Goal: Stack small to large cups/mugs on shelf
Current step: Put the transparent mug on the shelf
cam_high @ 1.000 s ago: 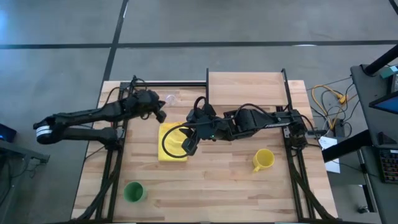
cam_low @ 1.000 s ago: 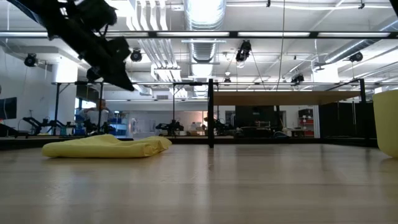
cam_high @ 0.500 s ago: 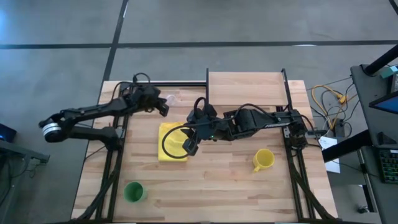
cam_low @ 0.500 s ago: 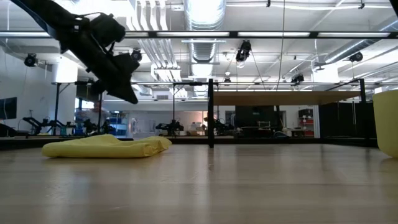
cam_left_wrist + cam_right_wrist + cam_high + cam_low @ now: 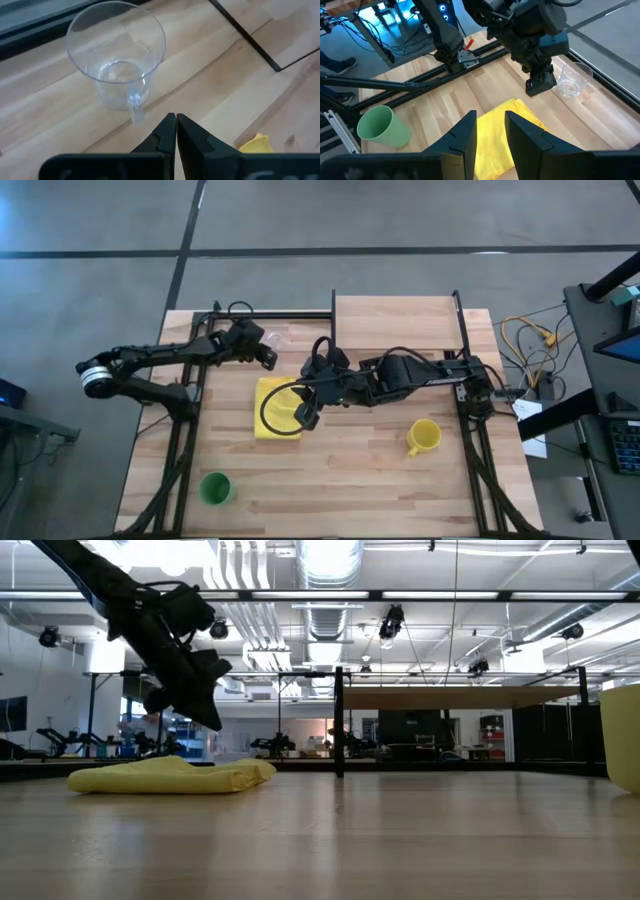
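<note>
My left claw point(image 5: 176, 125), fingers pressed together and empty, hangs beside the clear cup point(image 5: 118, 65); no cup yet on the shelf point(image 5: 396, 311)

Light is even and bright across the tabletop point(image 5: 350, 480) in the high view, with only soft, short shadows under the arms. In the low view, ceiling lamps point(image 5: 330, 555) blow out to white glare, and the near boards are blurred. The clear cup point(image 5: 117, 75) in the left wrist view is sharp, with pale highlights on its rim. The right wrist view bends straight rails near its edges.
</note>
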